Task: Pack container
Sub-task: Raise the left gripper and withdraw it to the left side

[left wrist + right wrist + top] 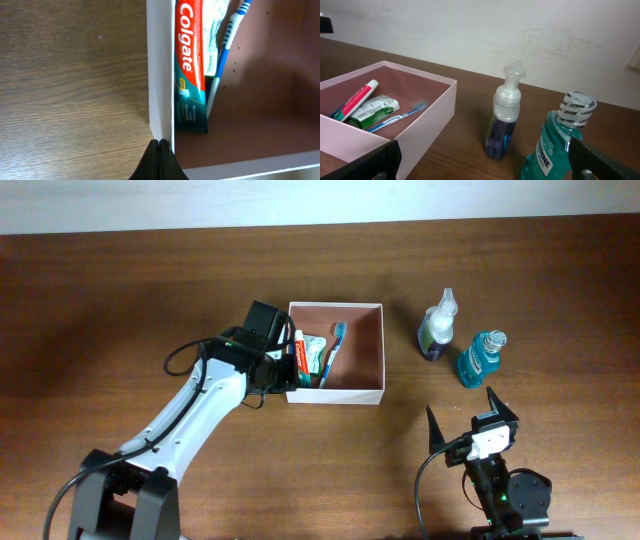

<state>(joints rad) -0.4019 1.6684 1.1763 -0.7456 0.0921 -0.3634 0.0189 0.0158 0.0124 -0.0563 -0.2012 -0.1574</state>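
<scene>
The container point(335, 305) is a shallow white-walled box with a pinkish-brown inside, at the table's middle. Along its left side lie a red Colgate toothpaste tube point(299, 352), a green tube point(315, 356) and a blue toothbrush point(334, 348). My left gripper point(287, 370) is shut with nothing in it, its tips point(159, 144) against the outside of the container's left wall point(160, 75), beside the toothpaste point(189, 55). My right gripper point(463, 412) stands wide open and empty, just in front of the teal Listerine bottle point(482, 358).
A clear pump bottle with purple liquid point(438, 327) stands upright right of the container, with the Listerine bottle point(560, 145) beside it. From the right wrist the pump bottle point(505, 125) sits between the container's wall point(435, 115) and the Listerine. A pale wall borders the table's far edge.
</scene>
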